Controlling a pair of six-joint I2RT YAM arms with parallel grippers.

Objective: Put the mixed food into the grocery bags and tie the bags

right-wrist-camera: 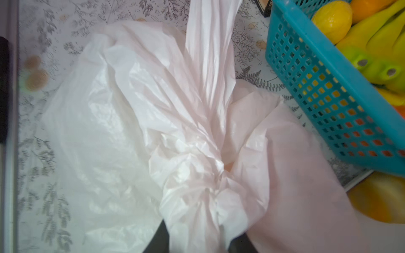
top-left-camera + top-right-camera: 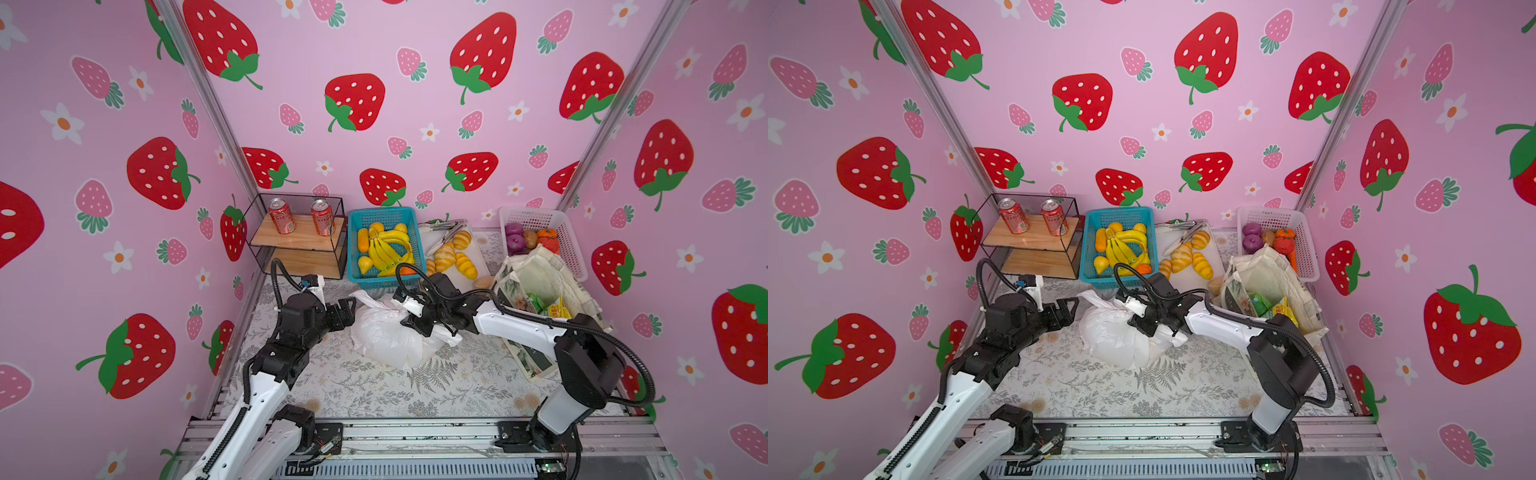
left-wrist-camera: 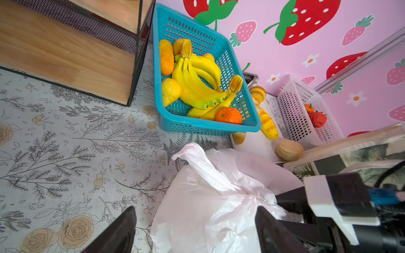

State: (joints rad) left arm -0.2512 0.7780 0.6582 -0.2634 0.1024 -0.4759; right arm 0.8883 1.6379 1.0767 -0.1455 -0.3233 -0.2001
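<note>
At far left, a wire shelf (image 2: pixel 299 249) holds two red soda cans (image 2: pixel 281 216); their print is too small to read. Nearer, the left gripper (image 2: pixel 351 313) hangs with its fingers (image 3: pixel 118 230) spread wide, just beside the left flank of the white plastic bag (image 2: pixel 382 336), holding nothing. The bag sits bulging on the floral table cover (image 2: pixel 353 386) at the middle, its contents hidden. Behind it stands a blue basket (image 2: pixel 357 216) of bananas (image 2: pixel 388 249). The right gripper (image 2: pixel 409 322) reaches in from the right, and its fingers (image 1: pixel 155 238) are pinched on the bag's twisted neck. Right of the basket, golden rolls (image 2: pixel 446 255) lie on a white board. Further right, the canvas tote (image 2: pixel 536 270) gapes open with a green packet (image 2: pixel 538 303) and a yellow packet (image 2: pixel 555 309) inside; the yellow one carries red writing and the tote's dark band carries lettering, both illegible. A white basket (image 2: pixel 569 232) stands behind the tote.
</note>
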